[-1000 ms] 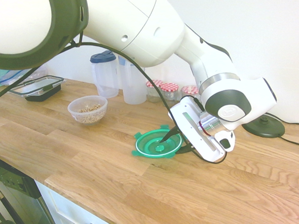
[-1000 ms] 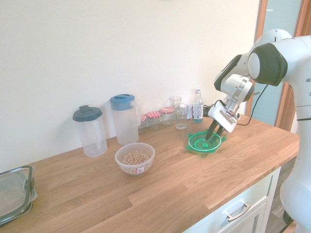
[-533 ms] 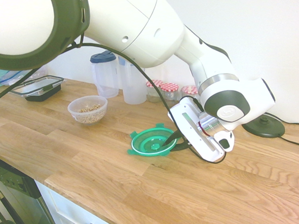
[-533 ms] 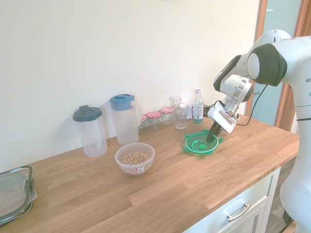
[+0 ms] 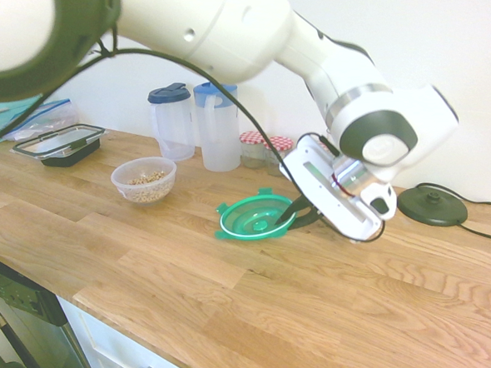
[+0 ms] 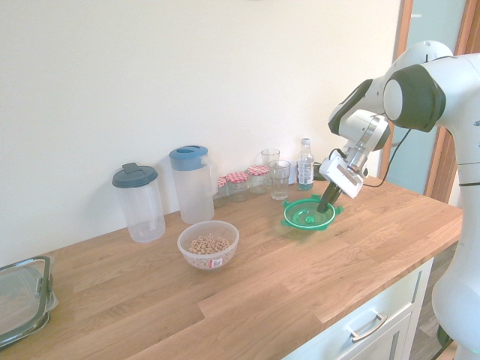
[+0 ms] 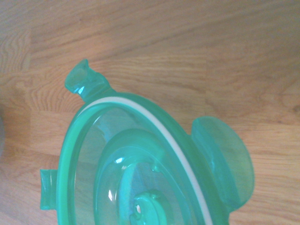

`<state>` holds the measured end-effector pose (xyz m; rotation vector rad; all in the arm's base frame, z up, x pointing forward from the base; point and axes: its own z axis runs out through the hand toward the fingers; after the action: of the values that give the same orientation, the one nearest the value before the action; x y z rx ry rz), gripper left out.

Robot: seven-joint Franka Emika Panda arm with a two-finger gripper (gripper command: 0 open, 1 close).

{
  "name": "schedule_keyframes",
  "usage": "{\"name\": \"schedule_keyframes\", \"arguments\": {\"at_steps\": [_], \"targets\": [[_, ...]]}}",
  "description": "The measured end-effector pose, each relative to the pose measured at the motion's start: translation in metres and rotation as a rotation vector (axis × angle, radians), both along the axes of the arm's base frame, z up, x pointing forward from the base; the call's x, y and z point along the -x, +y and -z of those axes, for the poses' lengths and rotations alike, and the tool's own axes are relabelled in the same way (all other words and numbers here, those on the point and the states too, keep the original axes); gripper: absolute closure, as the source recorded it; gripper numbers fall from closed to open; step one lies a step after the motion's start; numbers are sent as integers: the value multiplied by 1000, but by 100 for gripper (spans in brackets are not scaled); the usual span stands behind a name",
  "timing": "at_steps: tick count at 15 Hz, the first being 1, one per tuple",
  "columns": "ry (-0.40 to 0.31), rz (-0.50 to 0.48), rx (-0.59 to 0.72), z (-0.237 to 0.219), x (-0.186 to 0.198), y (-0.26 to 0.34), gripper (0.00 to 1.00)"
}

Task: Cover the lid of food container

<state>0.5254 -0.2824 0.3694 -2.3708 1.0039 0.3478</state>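
Clamped on the rim at the lid's three o'clock in the first exterior view, the gripper (image 5: 288, 220) has its fingers together. Lid (image 5: 258, 218): one, green, four clip tabs; likely light, slightly flexible, slippery; best taken by the rim between tabs. Food container (image 5: 144, 181): one, at the lid's ten o'clock, uncovered. Also: two pitchers (image 6: 193, 187), three jars (image 6: 238, 186), two glasses (image 6: 280, 182), one bottle (image 6: 305, 166).

green translucent lid (image 7: 129, 140) with clip tabs, white ring along its rim, wood-grain surface (image 7: 154, 65) around it
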Motion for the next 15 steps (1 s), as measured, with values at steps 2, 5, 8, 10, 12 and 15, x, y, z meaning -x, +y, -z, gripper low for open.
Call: {"name": "schedule_keyframes", "arguments": {"at_steps": [2, 5, 8, 10, 12, 15], "targets": [[-10, 12, 132, -67, 0, 14, 100], [-36, 36, 334, -148, -2, 57, 100], [-50, 43, 547, -189, -14, 116, 100], [-42, 45, 692, -200, -18, 148, 100], [-36, 46, 835, -206, -19, 178, 100], [-28, 43, 1053, -214, -18, 229, 100]]}}
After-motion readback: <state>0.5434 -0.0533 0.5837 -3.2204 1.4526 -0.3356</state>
